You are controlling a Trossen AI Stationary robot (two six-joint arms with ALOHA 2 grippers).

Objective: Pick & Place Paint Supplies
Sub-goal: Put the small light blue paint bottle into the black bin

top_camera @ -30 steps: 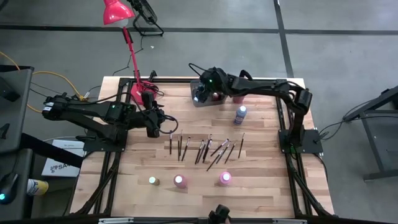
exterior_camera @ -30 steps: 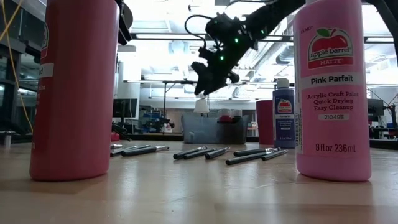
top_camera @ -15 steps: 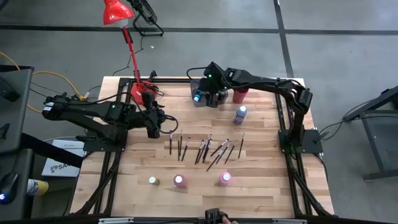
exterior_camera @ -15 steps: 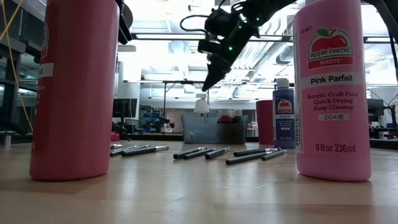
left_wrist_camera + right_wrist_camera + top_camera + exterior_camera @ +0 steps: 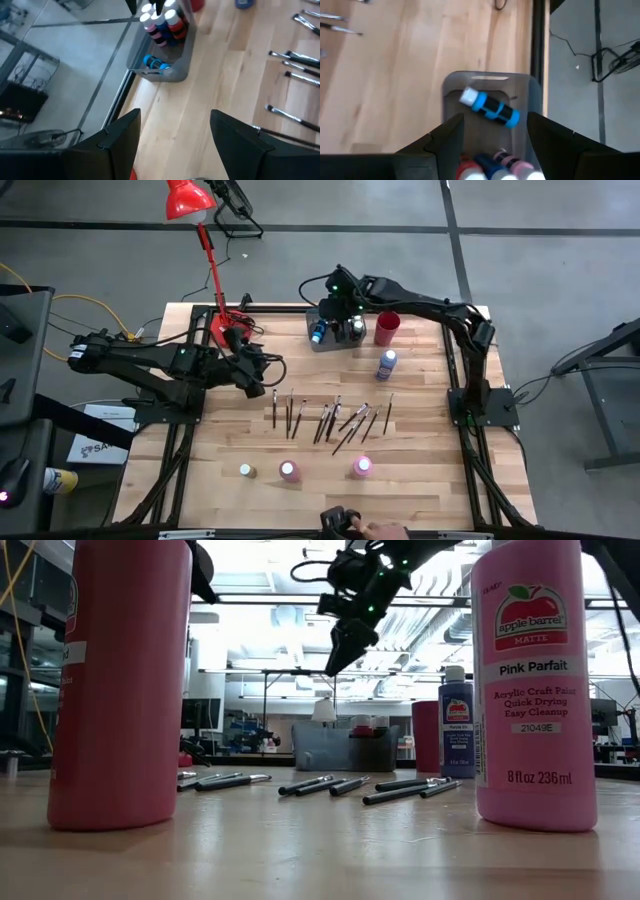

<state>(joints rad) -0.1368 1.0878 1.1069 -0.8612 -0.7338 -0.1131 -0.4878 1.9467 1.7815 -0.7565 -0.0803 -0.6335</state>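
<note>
Several dark-handled paintbrushes (image 5: 330, 418) lie in a row mid-table. A blue bottle (image 5: 386, 364) stands behind them. Three small bottles stand near the near edge: pale (image 5: 246, 470), pink (image 5: 289, 471), pink (image 5: 362, 467). The grey bin (image 5: 334, 340) holds upright bottles (image 5: 162, 22) and a blue bottle lying on its side (image 5: 490, 107). My right gripper (image 5: 340, 308) hovers open and empty above the bin (image 5: 495, 117). My left gripper (image 5: 268, 370) is open and empty (image 5: 175, 112), left of the brushes.
A red cup (image 5: 387, 328) stands right of the bin. A red lamp (image 5: 190, 200) stands on the table's far left corner. A person's hand (image 5: 375, 530) shows at the near edge. In the low view two pink bottles (image 5: 120, 680) (image 5: 535, 690) stand close to the camera.
My right gripper has risen from low over the bin's left end and moved slightly toward the right and far edge. A blue bottle that was under it now lies on its side in the bin. My left gripper has shifted slightly toward the right.
</note>
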